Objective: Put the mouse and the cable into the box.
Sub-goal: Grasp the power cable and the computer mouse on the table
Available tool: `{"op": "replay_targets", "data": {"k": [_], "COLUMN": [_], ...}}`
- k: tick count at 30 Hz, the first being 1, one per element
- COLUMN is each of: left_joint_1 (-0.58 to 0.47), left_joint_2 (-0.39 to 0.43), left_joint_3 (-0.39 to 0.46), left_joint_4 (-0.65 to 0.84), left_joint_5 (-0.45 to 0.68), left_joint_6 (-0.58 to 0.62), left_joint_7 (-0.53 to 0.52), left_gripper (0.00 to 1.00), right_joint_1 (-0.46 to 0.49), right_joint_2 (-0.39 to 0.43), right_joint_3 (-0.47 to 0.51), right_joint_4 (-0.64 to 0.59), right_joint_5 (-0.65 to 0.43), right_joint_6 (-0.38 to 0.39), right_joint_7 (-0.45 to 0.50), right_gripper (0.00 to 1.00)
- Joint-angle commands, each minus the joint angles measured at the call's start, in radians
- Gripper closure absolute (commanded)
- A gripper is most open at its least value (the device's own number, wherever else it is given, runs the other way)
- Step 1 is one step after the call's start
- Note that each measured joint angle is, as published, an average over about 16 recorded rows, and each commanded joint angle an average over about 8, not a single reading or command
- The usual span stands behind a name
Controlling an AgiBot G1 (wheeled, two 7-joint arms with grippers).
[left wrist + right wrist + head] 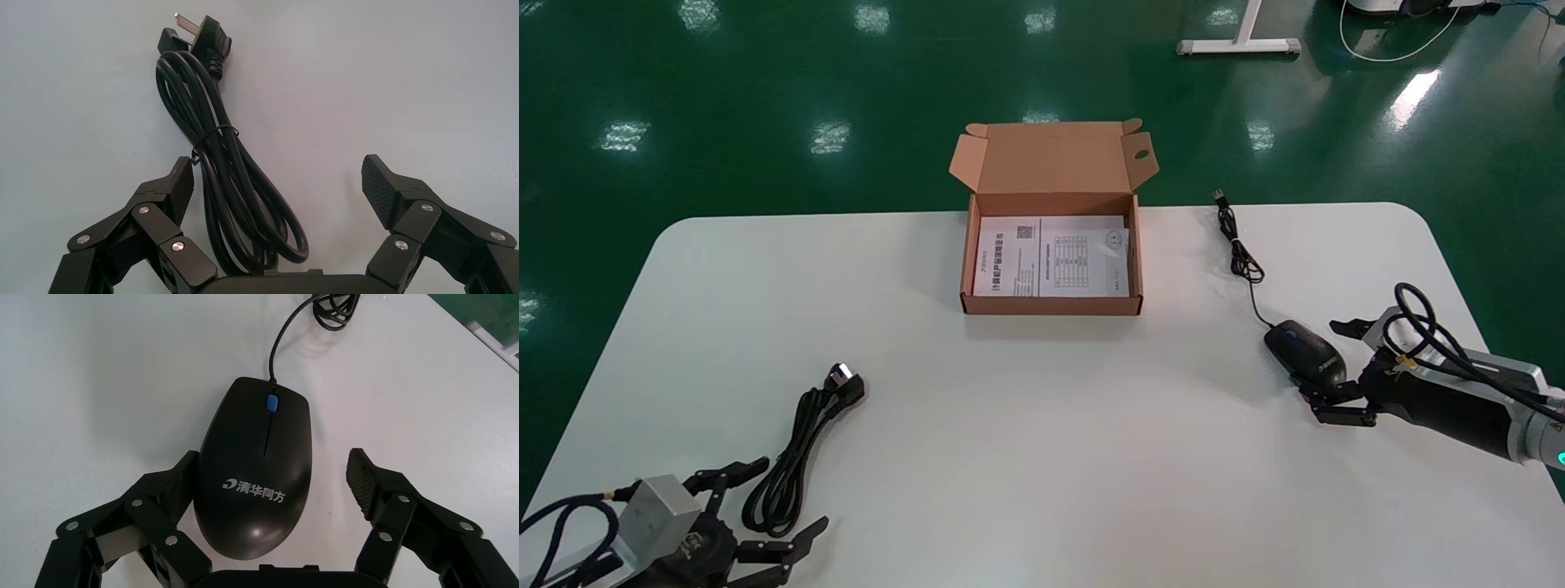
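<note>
White bench (1042,425), rounded corners. An open cardboard box (1050,305) sits mid-bench near the far edge. Over on the right lies a black mouse (1305,353), its thin cord (1238,245) trailing toward the far edge. Near left, a bundled black cable (793,457), tied at the middle.

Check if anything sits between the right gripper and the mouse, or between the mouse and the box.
Nothing visible does. The right gripper, jaws open, flanks the mouse. Between mouse and open box lies bare table; only the mouse's own cord lies near that line. The left gripper, also open, is at the power cable.
</note>
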Motion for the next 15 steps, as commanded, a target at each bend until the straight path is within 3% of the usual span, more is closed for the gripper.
{"op": "replay_targets", "data": {"k": [1,7,9,15], "left_joint_1": [-0.001,-0.009,-0.01,-0.012], "left_joint_2": [-0.001,-0.008,-0.007,0.0], "left_joint_3": [0.0,0.007,0.008,0.007], "left_joint_4": [0.003,0.01,0.011,0.012], "left_joint_5": [0.0,0.017,0.021,0.02], "left_joint_6": [0.002,0.009,0.008,0.006], "left_joint_7": [0.001,0.016,0.019,0.019], "left_gripper": [0.0,0.0,0.18,0.93], "right_joint_1": [0.0,0.0,0.0,0.0], "right_joint_2": [0.0,0.0,0.0,0.0], "right_joint_3": [0.0,0.0,0.0,0.0], "right_joint_4": [0.001,0.001,0.0,-0.001], "right_joint_5": [0.0,0.0,0.0,0.0], "right_joint_6": [0.0,0.0,0.0,0.0], "right_joint_7": [0.0,0.0,0.0,0.0], "right_gripper": [1.0,1.0,1.0,1.0]}}
